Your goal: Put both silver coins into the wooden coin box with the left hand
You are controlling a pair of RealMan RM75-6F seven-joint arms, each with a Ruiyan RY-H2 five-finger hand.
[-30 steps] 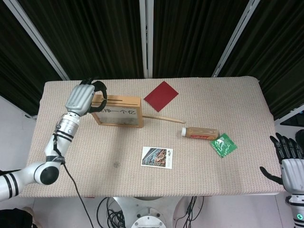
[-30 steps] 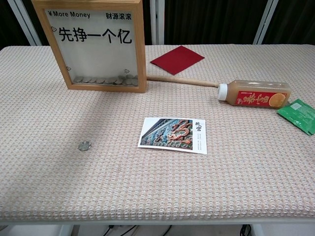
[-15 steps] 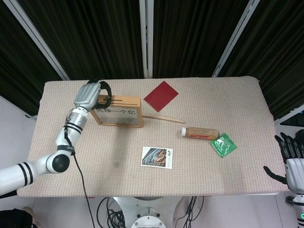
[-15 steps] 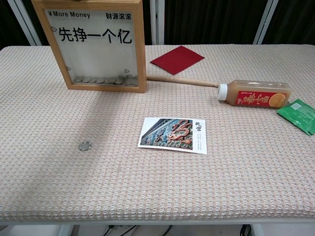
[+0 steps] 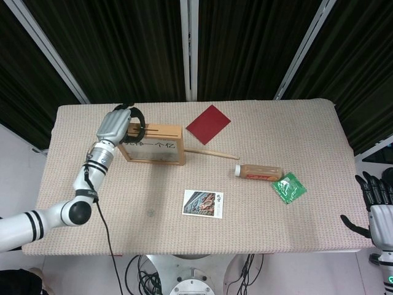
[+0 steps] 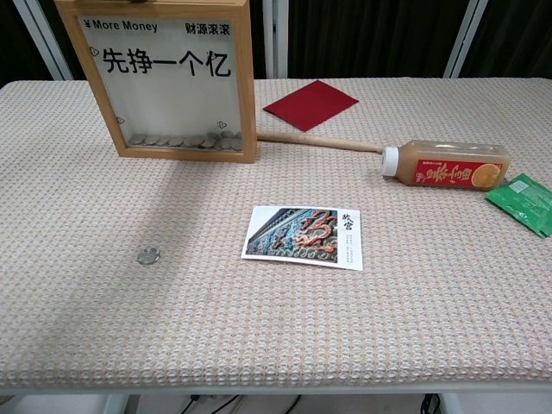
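Head view: left hand (image 5: 115, 125) at top left corner of wooden coin box (image 5: 153, 144), fingers (image 5: 136, 118) curled over slot end; whether they pinch coin, cannot tell. Silver coin (image 6: 148, 255) flat on surface (image 5: 288, 135), front-left, well apart from box, open room around. Right hand (image 5: 376, 206) off right edge, fingers apart, holding nothing.

Cloth-covered table (image 6: 448, 328) carries coin box (image 6: 177, 82), coin (image 6: 148, 255), postcard (image 6: 304, 237), bottle (image 6: 448, 166), red card (image 6: 310, 104), probably wooden stick (image 6: 315, 141), green packet (image 6: 524, 201).
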